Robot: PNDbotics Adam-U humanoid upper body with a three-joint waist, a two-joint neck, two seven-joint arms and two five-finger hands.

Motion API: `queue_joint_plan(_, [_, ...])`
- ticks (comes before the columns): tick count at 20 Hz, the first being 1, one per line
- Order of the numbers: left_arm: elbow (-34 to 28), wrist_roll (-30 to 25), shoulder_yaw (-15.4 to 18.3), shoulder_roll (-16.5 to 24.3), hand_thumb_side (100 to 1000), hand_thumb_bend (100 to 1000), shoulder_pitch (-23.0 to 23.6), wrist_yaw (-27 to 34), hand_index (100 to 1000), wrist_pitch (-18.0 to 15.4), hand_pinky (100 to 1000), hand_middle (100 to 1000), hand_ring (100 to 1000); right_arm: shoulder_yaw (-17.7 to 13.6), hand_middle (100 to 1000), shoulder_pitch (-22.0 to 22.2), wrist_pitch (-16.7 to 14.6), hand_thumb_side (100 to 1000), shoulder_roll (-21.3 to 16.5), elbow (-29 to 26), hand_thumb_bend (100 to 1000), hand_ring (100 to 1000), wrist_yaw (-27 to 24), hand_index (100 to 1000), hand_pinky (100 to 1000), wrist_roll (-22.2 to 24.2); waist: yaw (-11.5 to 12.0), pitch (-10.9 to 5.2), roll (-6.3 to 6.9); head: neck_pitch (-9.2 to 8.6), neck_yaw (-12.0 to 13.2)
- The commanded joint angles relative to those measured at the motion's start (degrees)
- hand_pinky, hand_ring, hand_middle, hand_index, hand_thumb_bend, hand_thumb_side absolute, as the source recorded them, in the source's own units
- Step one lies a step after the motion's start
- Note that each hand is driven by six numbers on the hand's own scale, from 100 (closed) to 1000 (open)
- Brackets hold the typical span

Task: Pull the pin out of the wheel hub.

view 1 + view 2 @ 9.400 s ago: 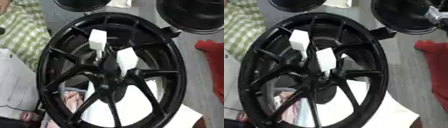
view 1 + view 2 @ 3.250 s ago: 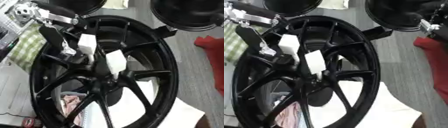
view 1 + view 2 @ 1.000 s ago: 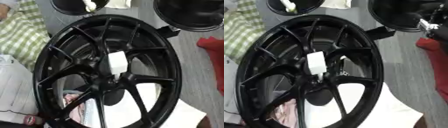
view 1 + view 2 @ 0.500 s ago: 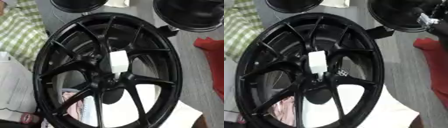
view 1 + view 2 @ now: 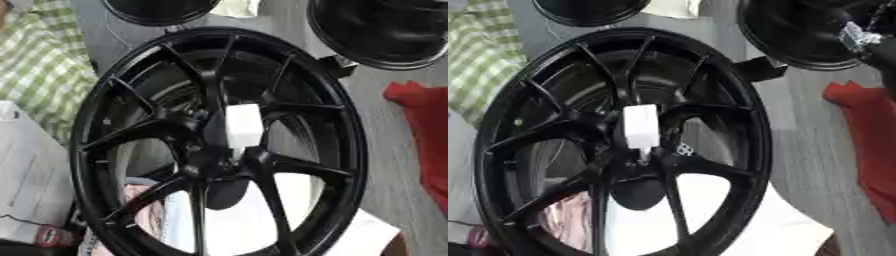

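White pin (image 5: pixel 244 125) seated upright in black wheel hub (image 5: pixel 214 160), fingers out of view so finger state unknown; off-axis pull risks jamming.

Twin head views, close above wheel hub (image 5: pixel 214 150)

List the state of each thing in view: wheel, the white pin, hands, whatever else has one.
Black wheel: lying flat, spokes up.
White pin: one only, upright by the hub centre, not yet pulled out.
Red cloth: lying crumpled at the right edge.
Right hand: only a part shows at the upper right edge, fingers not visible.
Left hand: not in view.
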Motion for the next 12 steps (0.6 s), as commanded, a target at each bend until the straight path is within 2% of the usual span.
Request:
queue_joint_plan(1, [0.7, -3.1, 1.8, 0.1, 683, 141, 1.1, -3.3, 935, -0.4, 826, 846, 831, -0.9, 613, -0.7, 0.0, 154, -0.8, -1.2, 463, 677, -0.3, 684, 861, -0.3, 0.0, -1.64, 0.22, -0.91, 0.4])
queue_joint_plan(2, [1.3, -4.1, 2.3, -0.3, 811, 281, 1.6, -4.5, 962, -0.3, 854, 867, 851, -1.0, 613, -0.6, 0.0, 154, -0.8, -1.2, 463, 677, -0.3, 684, 861, -0.4, 0.0, -1.66, 0.17, -0.96, 0.4])
queue_joint_plan(3, [1.9, -4.6, 2.9, -0.7, 852, 316, 1.9, -5.3, 973, -0.3, 862, 873, 858, -1.0, 613, -0.5, 0.0, 154, -0.9, -1.2, 463, 677, -0.3, 684, 861, -0.4, 0.0, -1.69, 0.13, -0.95, 0.4])
queue_joint_plan(4, [2.4, -4.8, 3.4, -0.9, 955, 342, 2.1, -5.8, 975, -0.4, 861, 866, 852, -1.1, 613, -0.5, -0.1, 153, -0.9, -1.2, 464, 677, -0.3, 684, 861, -0.5, 0.1, -1.73, 0.12, -0.91, 0.3])
queue_joint_plan(5, [2.6, -4.7, 3.8, -1.0, 1000, 345, 2.2, -5.9, 970, -0.7, 858, 860, 848, -1.1, 613, -0.5, -0.1, 153, -0.9, -1.2, 464, 676, -0.3, 684, 861, -0.5, 0.1, -1.77, 0.11, -0.88, 0.3])
queue_joint_plan(6, [2.7, -4.6, 4.0, -1.2, 1000, 318, 2.3, -5.5, 957, -1.0, 850, 847, 838, -1.1, 613, -0.4, -0.1, 153, -0.9, -1.2, 465, 676, -0.3, 683, 861, -0.5, 0.2, -1.79, 0.11, -0.85, 0.3])
queue_joint_plan(7, [2.6, -4.2, 4.3, -1.4, 1000, 194, 2.4, -4.8, 922, -1.1, 827, 816, 817, -1.1, 613, -0.4, -0.1, 153, -0.9, -1.2, 465, 676, -0.3, 683, 861, -0.6, 0.3, -1.81, 0.11, -0.83, 0.3])
queue_joint_plan(8, [2.3, -3.0, 4.6, -1.6, 1000, 112, 2.3, -3.5, 897, -0.8, 809, 793, 796, -1.1, 612, -0.4, -0.1, 153, -0.9, -1.2, 465, 676, -0.3, 683, 861, -0.6, 0.3, -1.82, 0.10, -0.82, 0.3])
queue_joint_plan(9, [1.7, -1.3, 4.9, -2.0, 953, 100, 2.1, -1.6, 859, -0.5, 779, 739, 746, -1.1, 612, -0.4, -0.1, 153, -0.8, -1.2, 465, 676, -0.3, 683, 861, -0.6, 0.4, -1.83, 0.08, -0.80, 0.3])
queue_joint_plan(10, [0.6, 0.8, 5.1, -2.4, 897, 100, 1.9, 1.4, 807, -0.6, 744, 647, 674, -1.0, 612, -0.4, -0.1, 153, -0.8, -1.2, 465, 676, -0.3, 683, 860, -0.5, 0.4, -1.83, 0.05, -0.77, 0.3])
queue_joint_plan(12, [-2.3, 6.1, 5.1, -3.4, 850, 100, 1.5, 9.1, 761, -1.7, 722, 591, 623, -1.0, 612, -0.5, 0.0, 153, -0.8, -1.2, 466, 676, -0.3, 683, 860, -0.5, 0.5, -1.82, 0.01, -0.70, 0.3])
